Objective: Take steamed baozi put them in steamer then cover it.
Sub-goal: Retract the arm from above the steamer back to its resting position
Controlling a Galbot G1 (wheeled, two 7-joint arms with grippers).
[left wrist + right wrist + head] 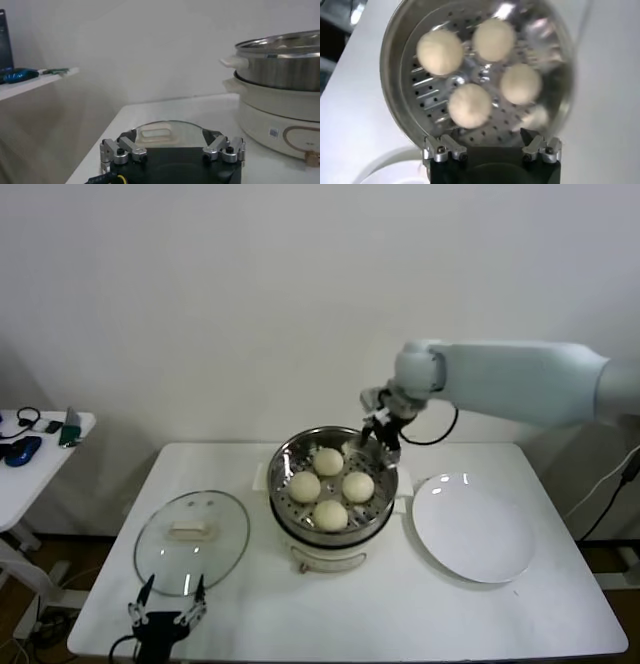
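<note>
White table point(300, 614): plate point(470, 529) (empty) beside steamer point(290, 454).

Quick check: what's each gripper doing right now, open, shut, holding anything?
Left gripper: open, empty, near the glass cover.
Right gripper: open, empty, above the steamer.

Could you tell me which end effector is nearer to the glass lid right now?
Left. The left end effector sits at the lid's near edge; the right end effector hovers over the steamer.
</note>
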